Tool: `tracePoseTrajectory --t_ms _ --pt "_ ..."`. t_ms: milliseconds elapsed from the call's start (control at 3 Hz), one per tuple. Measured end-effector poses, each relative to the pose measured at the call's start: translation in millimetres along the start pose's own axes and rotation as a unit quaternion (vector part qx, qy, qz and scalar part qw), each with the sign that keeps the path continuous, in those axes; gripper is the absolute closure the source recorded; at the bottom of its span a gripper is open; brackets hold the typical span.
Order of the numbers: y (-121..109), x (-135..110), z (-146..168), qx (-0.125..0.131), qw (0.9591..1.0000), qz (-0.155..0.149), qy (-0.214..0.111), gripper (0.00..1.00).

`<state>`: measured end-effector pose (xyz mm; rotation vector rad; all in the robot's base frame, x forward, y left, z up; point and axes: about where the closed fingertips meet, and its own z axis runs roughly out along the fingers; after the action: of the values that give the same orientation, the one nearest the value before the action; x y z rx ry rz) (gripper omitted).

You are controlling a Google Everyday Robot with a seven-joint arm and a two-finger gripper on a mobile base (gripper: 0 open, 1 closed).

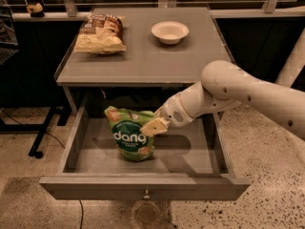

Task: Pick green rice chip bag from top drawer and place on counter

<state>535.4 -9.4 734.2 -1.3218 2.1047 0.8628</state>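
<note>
The green rice chip bag stands upright inside the open top drawer, its white "dang" lettering facing me. My gripper reaches in from the right and is shut on the bag's upper right edge, with one pale finger lying across the front of the bag. The bag's bottom is close to the drawer floor; I cannot tell whether it touches. The grey counter lies above and behind the drawer.
A brown-and-yellow chip bag lies at the counter's back left and a white bowl at the back middle. The drawer's knob is at front centre. My white arm crosses the drawer's right side. Speckled floor surrounds.
</note>
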Motion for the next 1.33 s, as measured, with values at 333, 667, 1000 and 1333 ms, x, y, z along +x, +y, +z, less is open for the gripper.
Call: tracePoseTrajectory --t_ms 333,667,1000,1333 --pt "0 0 0 0.000 1.0000 0.000 0.000 1.00" --pt "2 -2 -1 0.007 1.0000 -0.002 0.003 1.00" --pt "16 -14 -21 0.035 0.9992 -0.017 0.001 1.00" --pt "26 -32 -56 0.082 0.9962 -0.029 -0.004 1.00"
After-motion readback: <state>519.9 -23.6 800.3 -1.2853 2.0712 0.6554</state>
